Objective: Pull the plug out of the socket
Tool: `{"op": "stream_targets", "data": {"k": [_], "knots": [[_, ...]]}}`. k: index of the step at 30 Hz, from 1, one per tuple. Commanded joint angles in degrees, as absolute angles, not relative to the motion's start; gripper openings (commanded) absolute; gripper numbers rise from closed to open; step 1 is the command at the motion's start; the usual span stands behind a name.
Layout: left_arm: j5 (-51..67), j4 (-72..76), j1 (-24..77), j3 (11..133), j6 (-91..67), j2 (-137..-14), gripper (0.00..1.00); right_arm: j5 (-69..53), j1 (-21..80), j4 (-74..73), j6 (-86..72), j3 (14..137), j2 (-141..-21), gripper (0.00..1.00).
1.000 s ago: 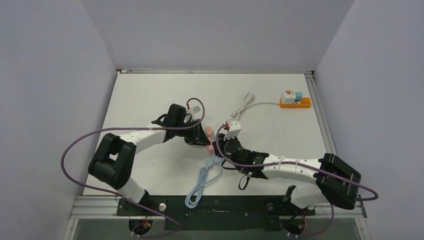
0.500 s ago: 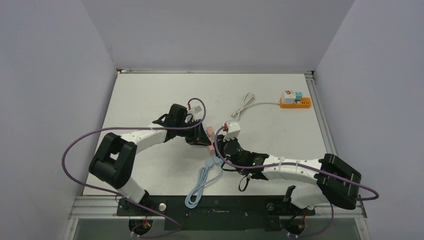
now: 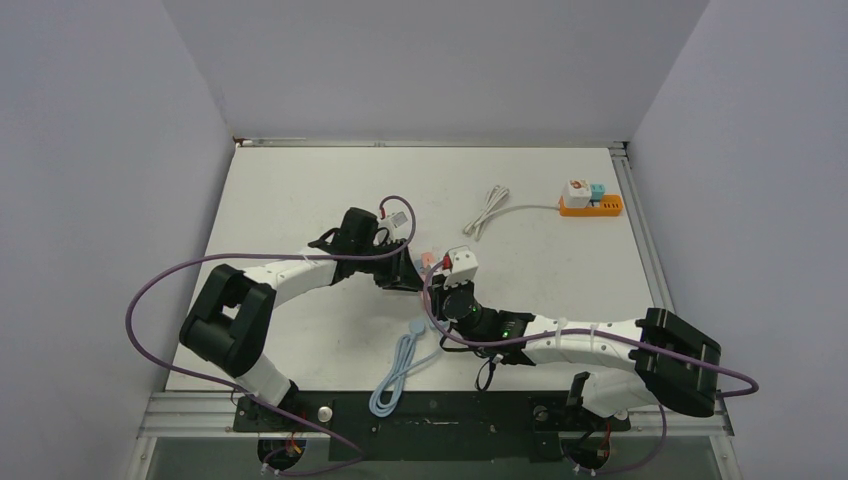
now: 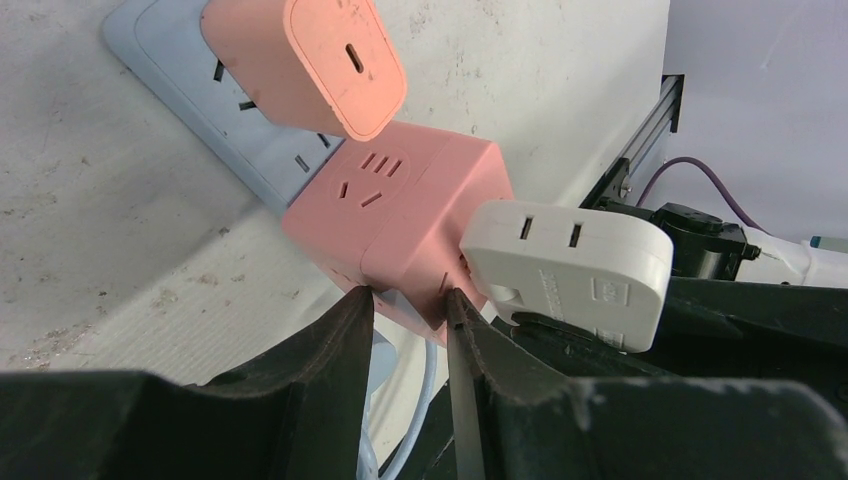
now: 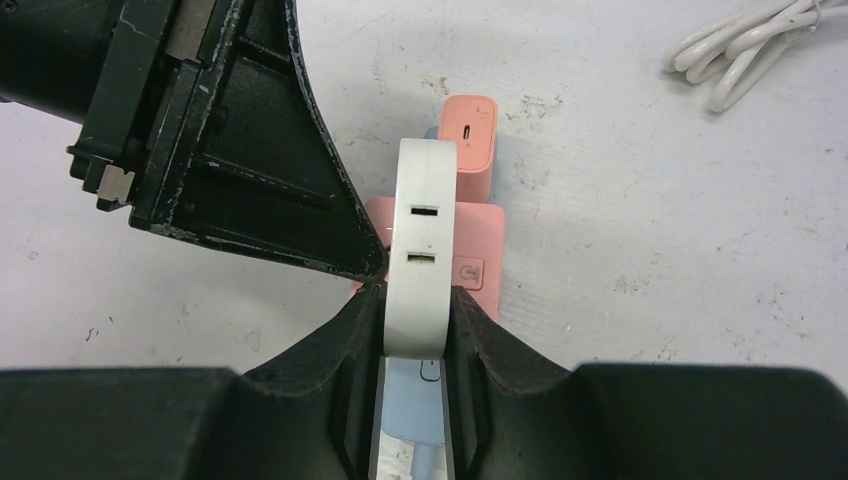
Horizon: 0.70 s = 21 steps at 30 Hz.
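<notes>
Beyond the plug [image 5: 420, 230] stands a pink charger [image 5: 472, 135].

One white plug [image 5: 425, 260], two power strips [image 3: 590, 206] [image 4: 160, 55]

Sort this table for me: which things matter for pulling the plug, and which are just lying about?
In the job:
- white plug, clamped in the right gripper
- pink cube socket, clamped in the left gripper

Lying about:
- pink charger
- blue strip
- blue cable
- white cable
- orange strip
</notes>
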<state>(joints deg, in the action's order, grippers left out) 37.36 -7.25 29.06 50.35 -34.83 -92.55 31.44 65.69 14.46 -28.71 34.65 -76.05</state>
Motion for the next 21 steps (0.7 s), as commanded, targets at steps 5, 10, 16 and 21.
{"op": "stream_targets", "data": {"k": [5, 10, 16, 21], "knots": [[27.33, -14.76, 29.35, 48.34, -30.10, -96.15, 0.28, 35.26, 66.53, 16.13, -29.42, 36.55, -73.92, 0.05], [27.18, -14.93, 29.36, 48.34, -30.13, -96.24, 0.28, 33.15, 63.65, 15.56, -32.23, 35.46, -72.92, 0.05], [26.99, -15.03, 29.36, 48.43, -30.06, -96.28, 0.28, 29.81, 60.45, 15.74, -34.05, 34.37, -71.98, 0.05], [26.98, -15.09, 29.36, 48.43, -30.06, -96.33, 0.28, 29.75, 60.34, 15.69, -34.17, 34.35, -71.89, 0.05]]}}
